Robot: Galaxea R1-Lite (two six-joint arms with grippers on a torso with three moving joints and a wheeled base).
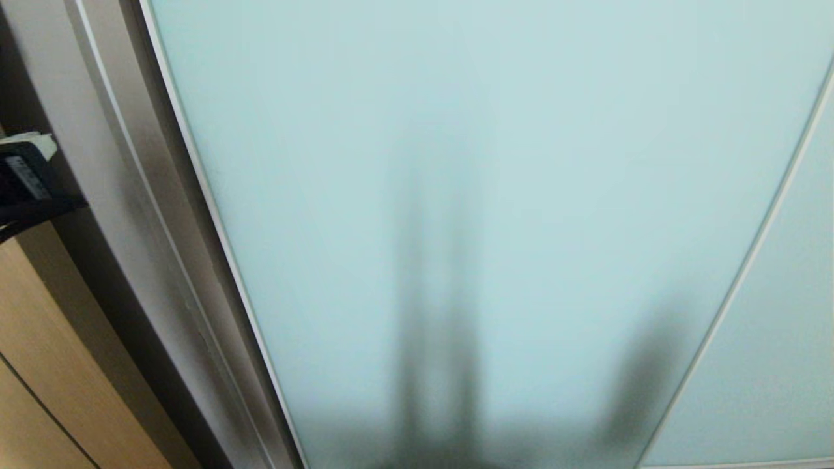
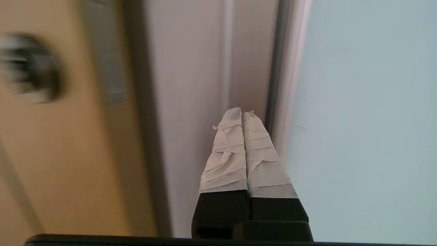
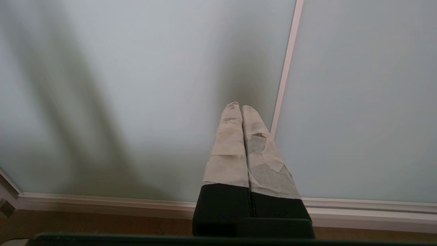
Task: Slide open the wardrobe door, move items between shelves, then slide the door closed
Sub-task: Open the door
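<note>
The sliding wardrobe door [image 1: 495, 195], a frosted pale aqua panel in a thin white frame, fills the head view and stands closed. Dark shadows show through its lower part. The items and the shelves are hidden behind it. My left gripper [image 2: 241, 112] is shut with nothing in it. Its taped fingertips point at the white post just beside the door's [image 2: 368, 119] left edge. My right gripper [image 3: 238, 106] is shut and empty, low in front of the door [image 3: 136, 85], close to the thin strip [image 3: 285, 78] between two glass panels.
A tan wood door [image 1: 39, 365] with a blurred silver knob [image 2: 30, 68] lies left of the grey-white wardrobe post [image 1: 130, 195]. A dark object [image 1: 26, 182] juts in at the far left. A second glass panel [image 1: 782, 326] is at the right. The bottom rail [image 3: 102, 201] meets the wooden floor [image 3: 85, 225].
</note>
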